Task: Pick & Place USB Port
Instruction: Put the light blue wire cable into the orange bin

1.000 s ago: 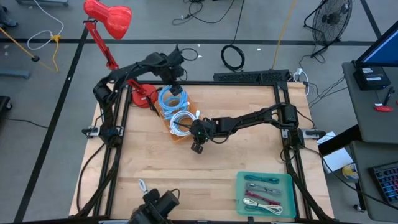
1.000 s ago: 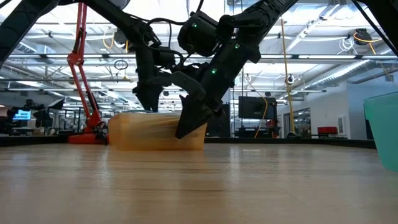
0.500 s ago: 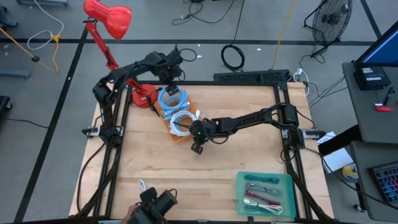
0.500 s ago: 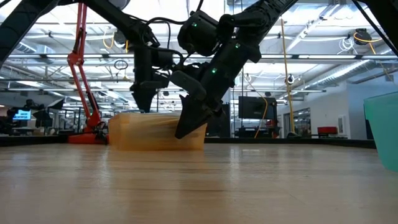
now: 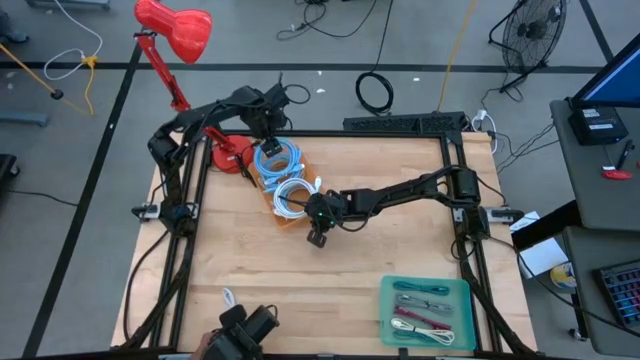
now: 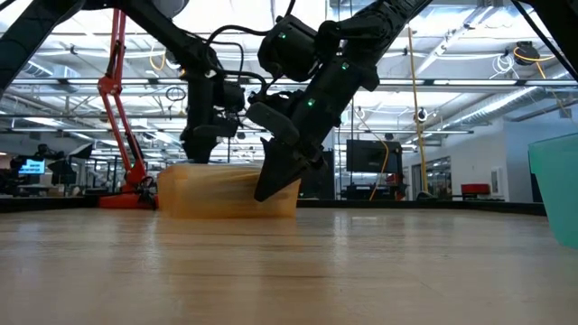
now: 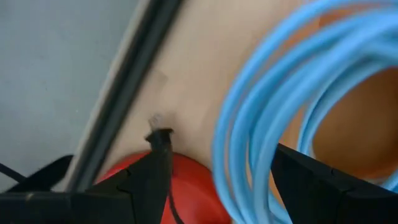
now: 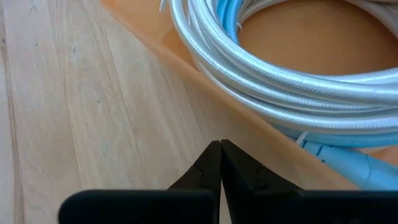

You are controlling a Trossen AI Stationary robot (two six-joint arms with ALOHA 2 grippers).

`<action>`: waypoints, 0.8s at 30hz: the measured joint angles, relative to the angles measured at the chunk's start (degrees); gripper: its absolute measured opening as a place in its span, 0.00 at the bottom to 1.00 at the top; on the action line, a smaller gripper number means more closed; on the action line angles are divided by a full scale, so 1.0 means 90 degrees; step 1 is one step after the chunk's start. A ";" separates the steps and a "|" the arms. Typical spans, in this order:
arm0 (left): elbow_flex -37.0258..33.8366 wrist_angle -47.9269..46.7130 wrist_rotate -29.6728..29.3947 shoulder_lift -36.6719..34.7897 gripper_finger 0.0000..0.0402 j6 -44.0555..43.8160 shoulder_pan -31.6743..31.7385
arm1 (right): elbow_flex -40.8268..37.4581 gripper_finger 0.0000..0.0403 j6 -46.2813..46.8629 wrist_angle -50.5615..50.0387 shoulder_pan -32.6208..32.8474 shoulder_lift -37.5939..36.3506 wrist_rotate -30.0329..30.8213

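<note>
We find the left claw point(image 5: 264, 128) hanging over the far end of the orange tray point(image 5: 268, 184), its fingers apart and empty above the blue cable coil point(image 5: 277, 157); we judge the pick not yet made. Next to the right, the white cable coil point(image 5: 293, 198) lies in the tray's near end, and the right claw point(image 5: 318, 237) rests at that corner, fingers pressed together, holding nothing. We judge the next move calls for the left claw to descend and clamp a coil, then carry it to the teal tray point(image 5: 387, 296) at the bench point(image 5: 340, 270) front right.
</note>
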 joint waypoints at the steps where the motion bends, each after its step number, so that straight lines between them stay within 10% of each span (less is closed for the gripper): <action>1: -0.0100 0.0005 0.0000 0.0000 0.66 0.0000 0.0000 | 0.0000 0.00 0.0001 0.0000 0.0000 0.0000 0.0000; 10: -0.0414 0.0173 0.0304 0.0005 0.59 -0.0112 -0.0017 | 0.0000 0.00 0.0068 0.0103 -0.0005 0.0000 0.0000; 17: -0.0411 0.0097 0.0582 0.0005 0.10 -0.0014 -0.0238 | 0.0000 0.00 0.0117 0.0136 -0.0006 0.0000 0.0000; 24: -0.0411 -0.0138 0.0587 0.0005 0.09 -0.0119 -0.0397 | 0.0000 0.00 0.0210 0.0186 -0.0026 0.0001 0.0019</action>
